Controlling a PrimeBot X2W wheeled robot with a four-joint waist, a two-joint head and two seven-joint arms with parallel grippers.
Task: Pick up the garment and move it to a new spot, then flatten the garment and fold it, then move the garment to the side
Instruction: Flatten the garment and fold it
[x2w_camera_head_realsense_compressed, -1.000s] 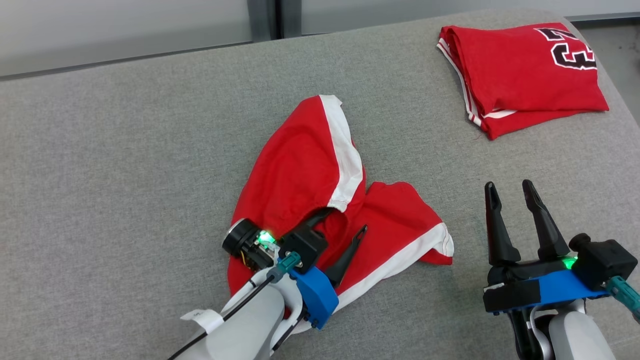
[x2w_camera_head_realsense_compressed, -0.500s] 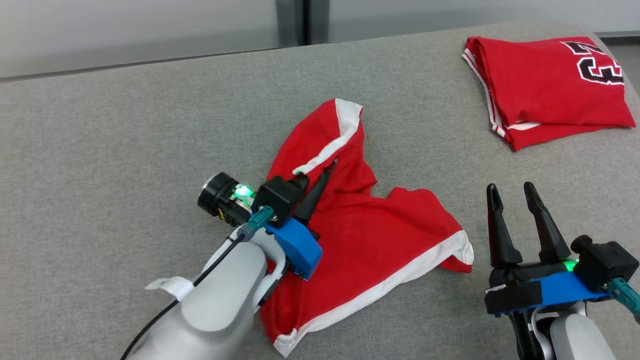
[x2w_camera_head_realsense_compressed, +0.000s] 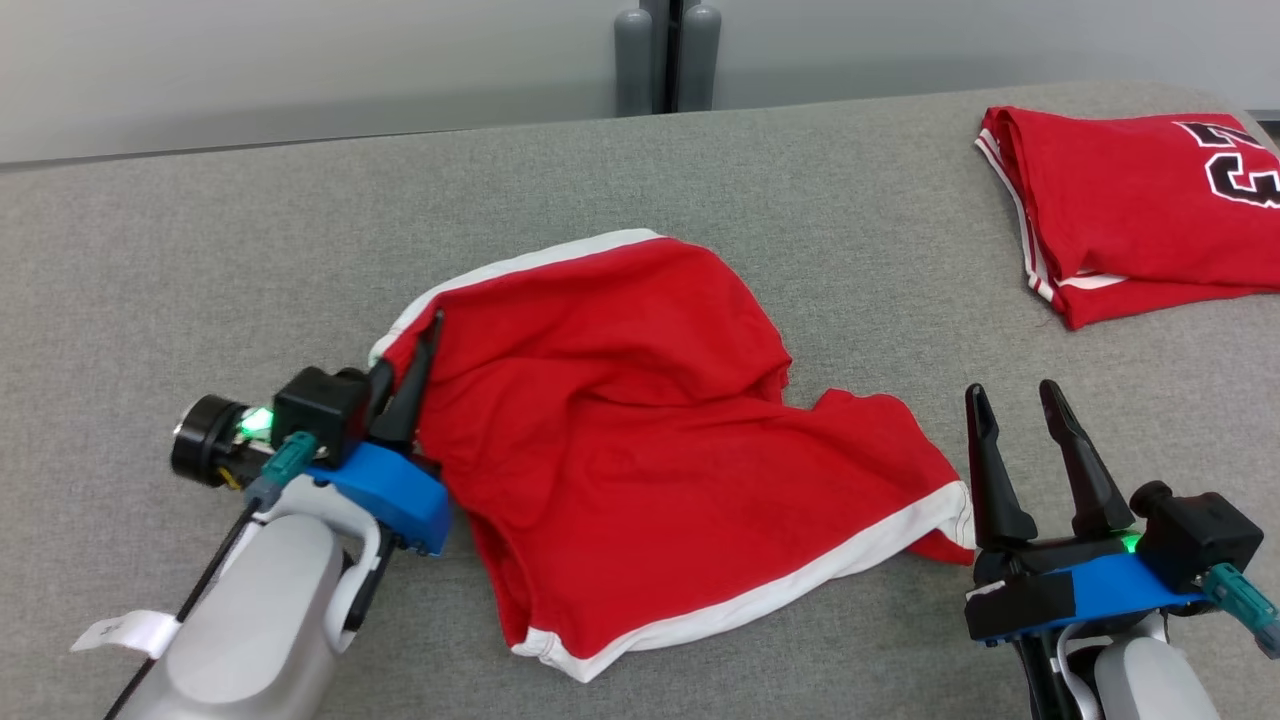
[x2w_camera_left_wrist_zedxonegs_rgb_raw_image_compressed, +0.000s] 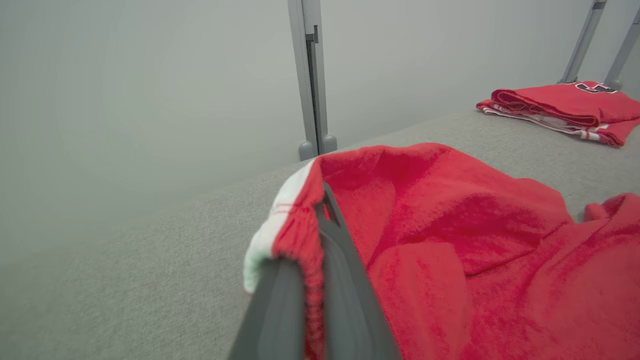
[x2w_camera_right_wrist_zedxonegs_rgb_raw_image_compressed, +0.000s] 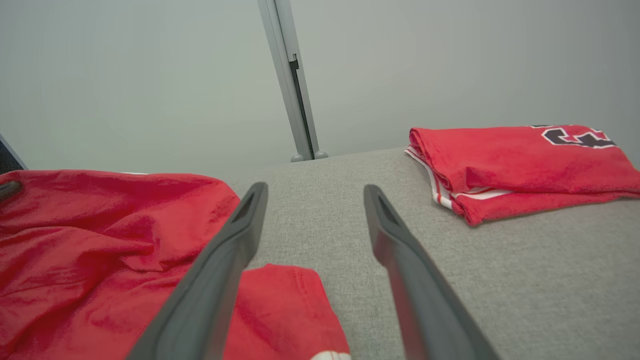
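The garment (x2w_camera_head_realsense_compressed: 640, 430), red with white trim, lies spread and rumpled across the middle of the grey padded table (x2w_camera_head_realsense_compressed: 200, 280). My left gripper (x2w_camera_head_realsense_compressed: 425, 335) is shut on the garment's left white-trimmed edge, holding it slightly raised; the left wrist view shows the red hem (x2w_camera_left_wrist_zedxonegs_rgb_raw_image_compressed: 300, 235) pinched between the two dark fingers. My right gripper (x2w_camera_head_realsense_compressed: 1012, 400) stands open, fingers apart, just right of the garment's lower right corner and not touching it. In the right wrist view the garment (x2w_camera_right_wrist_zedxonegs_rgb_raw_image_compressed: 100, 240) lies to the left of and under the left finger (x2w_camera_right_wrist_zedxonegs_rgb_raw_image_compressed: 225, 260).
A second red garment (x2w_camera_head_realsense_compressed: 1140, 210), folded, with a black-and-white number, lies at the table's far right; it also appears as the folded garment (x2w_camera_right_wrist_zedxonegs_rgb_raw_image_compressed: 515, 165) in the right wrist view. A grey post (x2w_camera_head_realsense_compressed: 660, 55) stands behind the table against a pale wall.
My left gripper has closed on the garment's edge and pulled it left, spreading the cloth wider. The head camera has shifted too. The right gripper has stayed open in place.
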